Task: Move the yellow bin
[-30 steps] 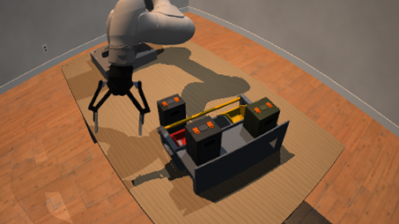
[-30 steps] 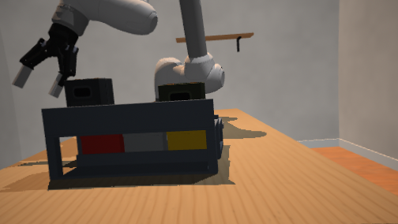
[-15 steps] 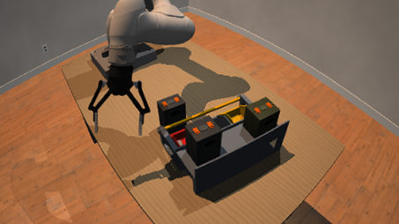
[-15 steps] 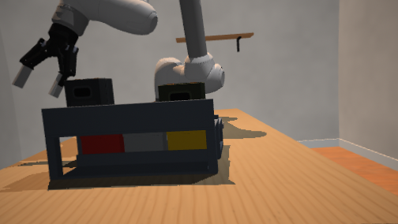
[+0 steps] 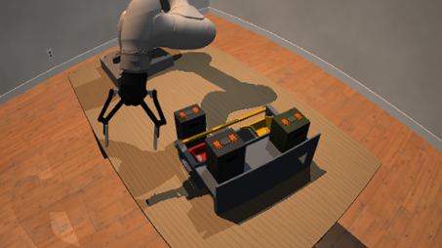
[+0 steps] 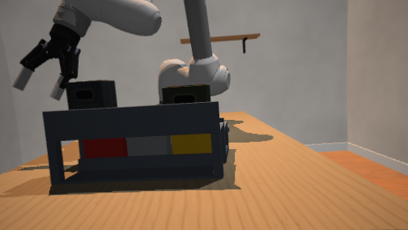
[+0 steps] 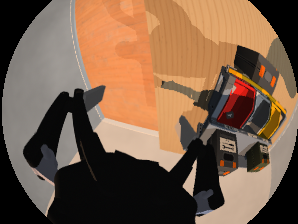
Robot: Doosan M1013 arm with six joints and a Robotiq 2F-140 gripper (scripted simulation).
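Note:
The yellow open bin (image 5: 260, 127) sits on the dark shelf (image 5: 251, 160), at the end under a yellow bar. Its back shows as a yellow panel (image 6: 191, 143) in the exterior view, and it appears in the wrist view (image 7: 272, 111) past the red bin. My gripper (image 5: 130, 136) is open and empty. It hangs above the table, well left of the shelf and apart from it. It shows high at the upper left in the exterior view (image 6: 38, 85).
A red bin (image 5: 198, 152) and a grey bin (image 6: 147, 146) share the shelf with the yellow one. Three dark boxes with orange latches (image 5: 225, 157) (image 5: 290, 127) (image 5: 190, 121) stand on and beside the shelf. The robot base (image 5: 130, 63) is at the table's far corner.

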